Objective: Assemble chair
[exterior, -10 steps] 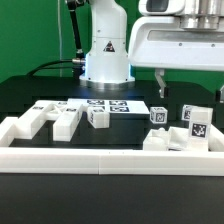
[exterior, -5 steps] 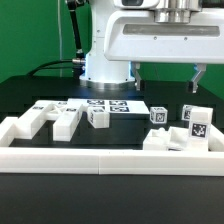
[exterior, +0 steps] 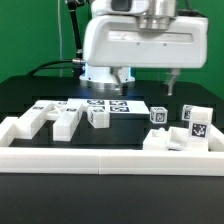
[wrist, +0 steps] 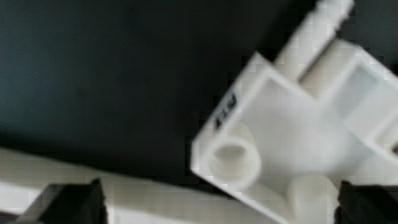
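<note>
The chair parts (exterior: 98,116) lie loose on the black table (exterior: 25,92), two long pieces (exterior: 35,120) at the exterior view's left lying flat with long axes, it seems, angled back toward the marker board (exterior: 112,105), while the gripper (exterior: 145,82) hangs above, spread wide and empty.

Exterior view. The gripper (exterior: 145,80) hangs over the black table (exterior: 25,92), jaws spread wide, well above every part. Beneath the gap are the border wall and a hollow white part (exterior: 158,115); the marker board (exterior: 110,104) lies farther back, behind the jaw on the exterior view's left. Outside each jaw, loose white chair parts (exterior: 62,121) rest near the border wall (exterior: 100,160).
</note>
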